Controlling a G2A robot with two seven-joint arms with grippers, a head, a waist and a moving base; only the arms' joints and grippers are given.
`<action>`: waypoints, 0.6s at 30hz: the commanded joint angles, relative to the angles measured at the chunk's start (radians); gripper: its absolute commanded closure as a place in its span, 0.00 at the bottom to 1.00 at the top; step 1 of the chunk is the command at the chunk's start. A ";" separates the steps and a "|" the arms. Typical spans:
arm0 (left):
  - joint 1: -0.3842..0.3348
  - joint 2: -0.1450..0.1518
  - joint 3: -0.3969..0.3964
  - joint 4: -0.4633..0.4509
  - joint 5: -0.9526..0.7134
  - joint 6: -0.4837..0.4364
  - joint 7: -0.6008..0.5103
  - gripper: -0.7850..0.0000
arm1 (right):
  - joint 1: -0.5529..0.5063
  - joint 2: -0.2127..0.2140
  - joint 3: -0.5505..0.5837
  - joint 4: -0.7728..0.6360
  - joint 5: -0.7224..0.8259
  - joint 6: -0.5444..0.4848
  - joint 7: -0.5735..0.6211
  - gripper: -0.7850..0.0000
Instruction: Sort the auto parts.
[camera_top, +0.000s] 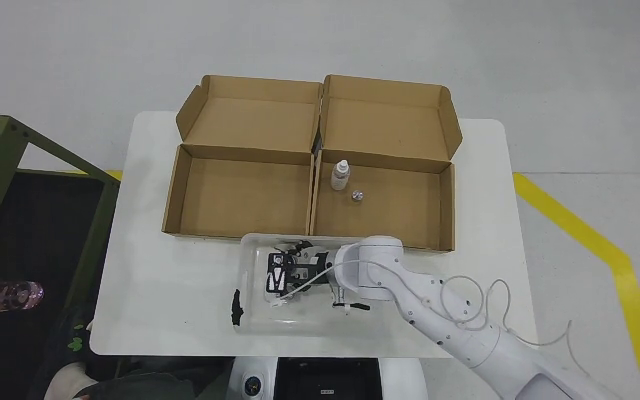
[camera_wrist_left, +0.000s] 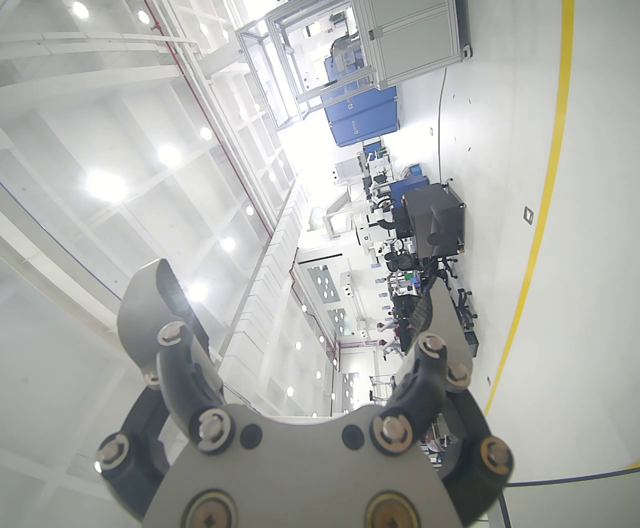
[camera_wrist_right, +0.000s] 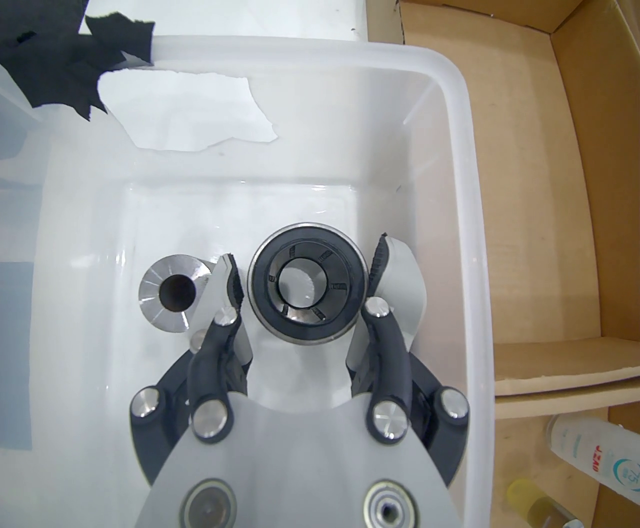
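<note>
**Right gripper straddles a bearing in the bin**

Little print shows. A white bottle (camera_wrist_right: 590, 452) standing in an open cardboard box (camera_wrist_right: 540, 200) carries a label with red letters and a teal mark. A torn white sticker (camera_wrist_right: 185, 110) on the wall of the clear plastic bin (camera_wrist_right: 452, 150) is blank, with ragged black tape (camera_wrist_right: 60, 60) beside it.

The right gripper (camera_wrist_right: 307, 252) is down inside the bin, which stands on the white tabletop (camera_top: 150, 280) just in front of the box. Its fingers (camera_wrist_right: 232, 282) are spread to either side of a black-and-steel ring bearing (camera_wrist_right: 262, 285) on the bin floor. One pad looks to touch the bearing's rim and the other sits just beside it. A steel cone-faced sleeve (camera_wrist_right: 150, 295) stands outside that second finger, close against it.

The left gripper (camera_wrist_left: 300, 285) points out across the room, fingers wide apart and holding nothing.
</note>
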 joint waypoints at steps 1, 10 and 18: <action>0.000 0.000 0.000 0.000 0.000 0.000 0.000 0.00 | 0.002 -0.002 0.000 0.004 0.000 -0.005 -0.003 0.56; 0.000 0.000 0.000 0.000 0.000 0.000 0.000 0.00 | -0.005 -0.005 0.009 -0.001 0.007 -0.037 -0.018 1.00; 0.000 0.000 0.000 0.000 0.000 0.000 0.000 0.00 | -0.024 0.004 0.043 -0.042 0.020 -0.079 -0.035 1.00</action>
